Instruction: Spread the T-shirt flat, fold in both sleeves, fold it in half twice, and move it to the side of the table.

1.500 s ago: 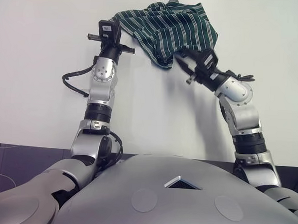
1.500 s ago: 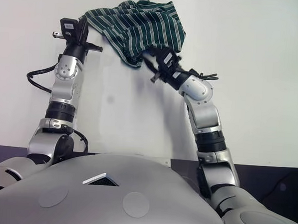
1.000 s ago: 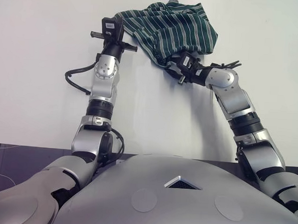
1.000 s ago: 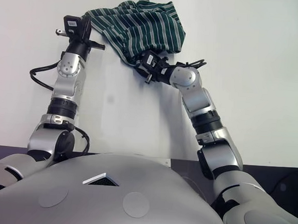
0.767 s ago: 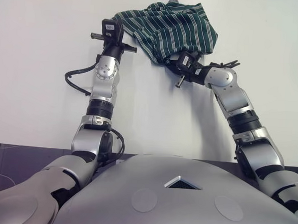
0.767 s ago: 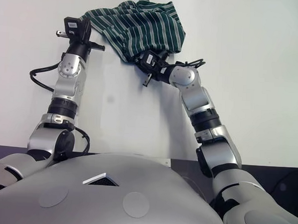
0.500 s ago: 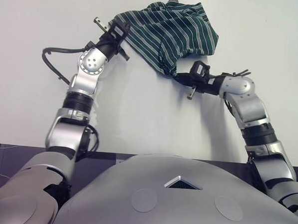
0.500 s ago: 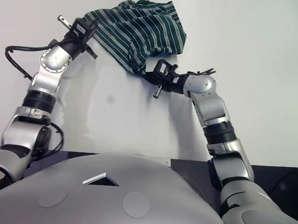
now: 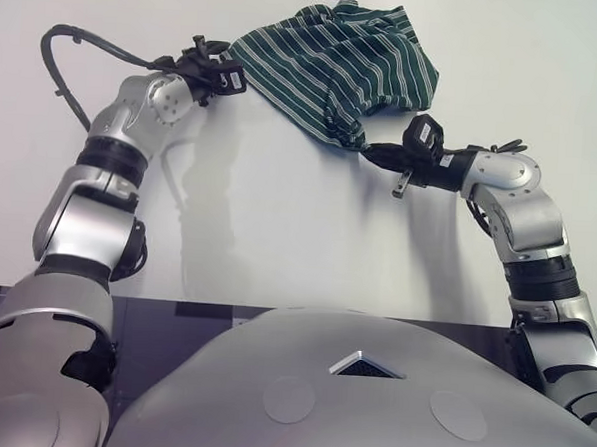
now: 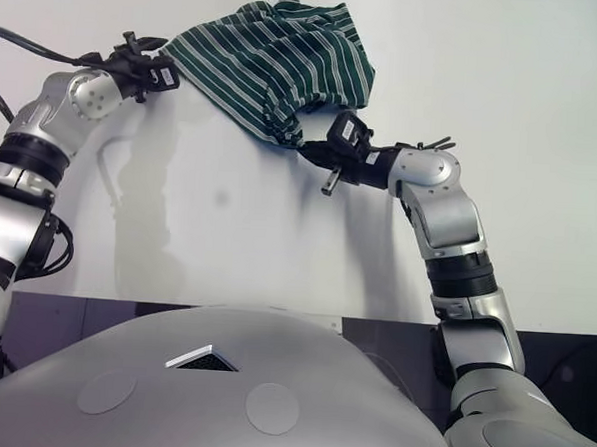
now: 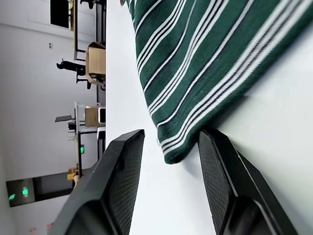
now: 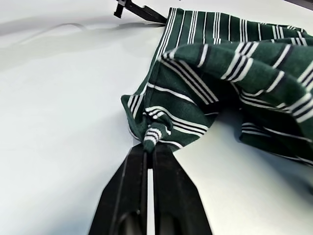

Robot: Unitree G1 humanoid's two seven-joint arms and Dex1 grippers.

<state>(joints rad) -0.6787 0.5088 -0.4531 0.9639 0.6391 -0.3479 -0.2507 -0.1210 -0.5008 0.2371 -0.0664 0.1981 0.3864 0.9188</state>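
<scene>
- Left gripper (image 11: 172, 134): fingers (image 11: 122, 186) spread apart and pinching nothing. A corner of the green striped T-shirt (image 9: 337, 60) lies on the white table (image 9: 279, 212), in the gap between their tips.
- T-shirt: a crumpled heap, not flat, reaching from the left fingertips across to the right ones.
- Right gripper (image 12: 149, 147): fingers pressed together on a bunched bit of the hem. The rest of the cloth spills out beyond the tips.
</scene>
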